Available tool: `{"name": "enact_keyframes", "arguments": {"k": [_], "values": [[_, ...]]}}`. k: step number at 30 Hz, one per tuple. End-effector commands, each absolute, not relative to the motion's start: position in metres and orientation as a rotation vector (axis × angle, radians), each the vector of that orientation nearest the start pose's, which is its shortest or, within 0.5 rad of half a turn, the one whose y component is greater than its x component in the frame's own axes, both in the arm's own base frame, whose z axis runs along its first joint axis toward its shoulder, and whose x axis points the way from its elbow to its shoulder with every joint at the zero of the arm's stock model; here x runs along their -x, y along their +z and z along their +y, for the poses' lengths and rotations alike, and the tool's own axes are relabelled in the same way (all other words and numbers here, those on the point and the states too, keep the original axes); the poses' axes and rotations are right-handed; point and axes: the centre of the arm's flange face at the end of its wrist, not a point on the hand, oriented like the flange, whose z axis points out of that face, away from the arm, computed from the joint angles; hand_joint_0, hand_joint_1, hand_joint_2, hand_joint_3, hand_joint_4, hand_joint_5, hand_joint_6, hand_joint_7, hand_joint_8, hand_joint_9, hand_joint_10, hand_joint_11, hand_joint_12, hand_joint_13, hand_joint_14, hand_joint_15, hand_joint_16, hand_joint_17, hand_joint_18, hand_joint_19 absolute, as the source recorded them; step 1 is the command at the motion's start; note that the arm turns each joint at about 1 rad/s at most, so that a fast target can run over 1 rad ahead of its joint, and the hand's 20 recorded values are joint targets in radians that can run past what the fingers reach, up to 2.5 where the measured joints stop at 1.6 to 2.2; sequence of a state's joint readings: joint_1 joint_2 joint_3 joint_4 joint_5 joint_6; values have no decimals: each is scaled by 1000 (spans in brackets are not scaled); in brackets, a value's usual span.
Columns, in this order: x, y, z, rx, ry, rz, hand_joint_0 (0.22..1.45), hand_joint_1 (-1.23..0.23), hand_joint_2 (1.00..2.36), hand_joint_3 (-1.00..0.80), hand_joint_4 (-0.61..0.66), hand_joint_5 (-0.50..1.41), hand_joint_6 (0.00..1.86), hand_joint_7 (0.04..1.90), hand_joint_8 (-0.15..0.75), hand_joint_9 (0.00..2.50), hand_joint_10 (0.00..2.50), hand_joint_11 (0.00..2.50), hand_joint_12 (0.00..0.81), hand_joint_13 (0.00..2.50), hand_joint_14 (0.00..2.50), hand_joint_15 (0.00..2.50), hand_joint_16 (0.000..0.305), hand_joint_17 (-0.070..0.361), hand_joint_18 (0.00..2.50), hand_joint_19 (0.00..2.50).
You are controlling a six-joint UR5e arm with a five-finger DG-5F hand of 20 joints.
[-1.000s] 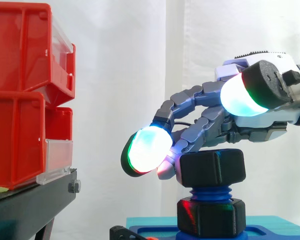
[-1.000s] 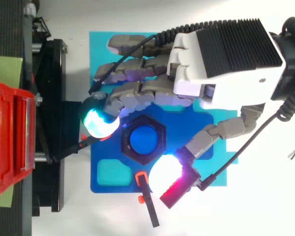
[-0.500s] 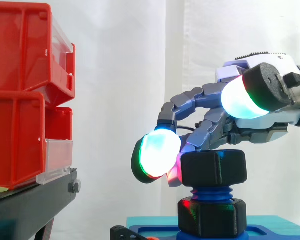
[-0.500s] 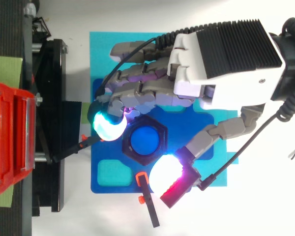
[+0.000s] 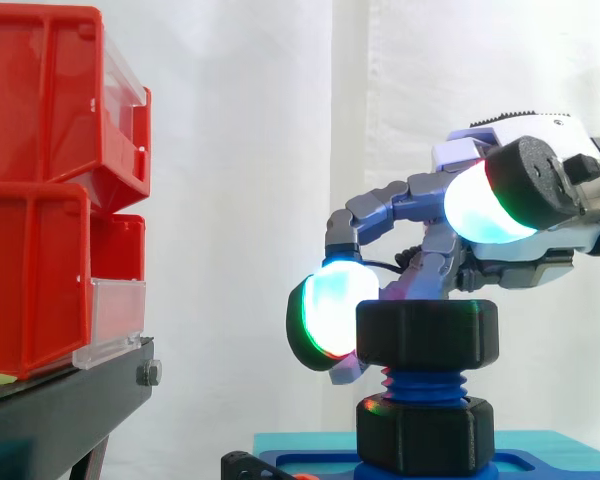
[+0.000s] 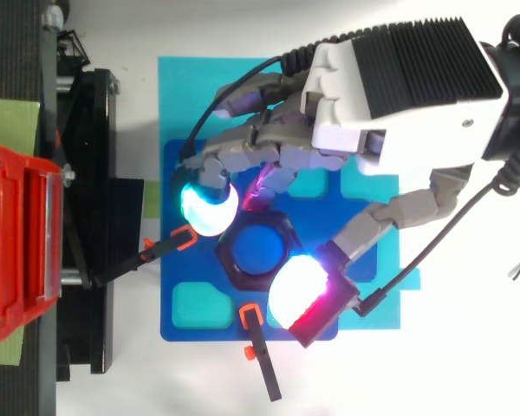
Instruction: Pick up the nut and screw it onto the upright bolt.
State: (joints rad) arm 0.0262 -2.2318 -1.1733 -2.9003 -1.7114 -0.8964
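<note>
Find the nut sitting level on the top end of the bolt, with a short run of blue thread bare below it and a black collar at the bolt's foot. From above, look straight down the bolt and see its blue end ringed by the black hexagon. Judge from that: picked up and started, not yet run down.

Note the hand off to one side of the bolt and higher, curled round the nut. See one glowing pad pressed against the nut's flank on the side of the bolt away from the palm, and a magenta glow behind the bolt, likely from another finger close on the nut. Place the thumb pad nearer the side camera and above the bolt's top; cannot confirm any touch there. Read it as a loose wrap pushing the nut round rather than a firm pinch.

Expect a stiff, light piece, probably plastic: no give, nothing fragile, coarse free-turning thread. Smooth faces, though, and rounded pads, so likely to slip at the corners. Take hold on two opposite flats at mid-height, square to the bolt, and push along the flat. Avoid bearing down on top or tilting it: could bind on the thread.
</note>
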Motion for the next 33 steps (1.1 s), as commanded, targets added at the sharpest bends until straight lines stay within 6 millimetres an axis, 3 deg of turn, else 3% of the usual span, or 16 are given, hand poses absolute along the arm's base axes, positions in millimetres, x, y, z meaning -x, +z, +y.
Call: {"name": "enact_keyframes", "arguments": {"k": [1,2,4,13,18,22,25,28,33], "values": [[-737,294,-108,-413,651,1583,514,-514,1000,-500,205,53,505,1176,260,1467,5,116,297,812,1,40,39,87,490,115],[-737,293,-109,-412,650,1584,526,-525,1000,-500,154,86,505,1241,246,1718,5,136,255,935,0,32,34,76,572,124],[-735,293,-116,-409,647,1589,538,-541,1000,-500,123,99,505,1266,243,1845,6,157,221,1006,0,16,28,63,726,163],[-727,292,-134,-417,637,1617,541,-546,1000,-500,79,107,504,1310,244,1994,10,224,192,1179,1,43,24,54,854,210],[-728,300,-139,-418,633,1605,539,-538,1000,-500,66,108,503,1340,266,2205,16,391,181,1379,4,107,23,52,939,247],[-725,313,-139,-414,631,1592,532,-523,1000,-500,69,119,502,1370,282,2393,23,563,195,1616,7,172,24,54,1183,366],[-722,325,-140,-410,627,1583,517,-492,1000,-500,63,121,502,1390,283,2378,23,550,200,1660,7,175,25,55,1244,393],[-723,342,-143,-412,625,1581,504,-453,1000,-500,57,109,502,1388,283,2212,19,456,213,1581,8,185,28,64,1122,376],[-722,353,-140,-417,614,1609,494,-424,1000,-500,187,24,505,1092,289,1835,14,351,263,1343,8,192,36,82,918,356]]}}
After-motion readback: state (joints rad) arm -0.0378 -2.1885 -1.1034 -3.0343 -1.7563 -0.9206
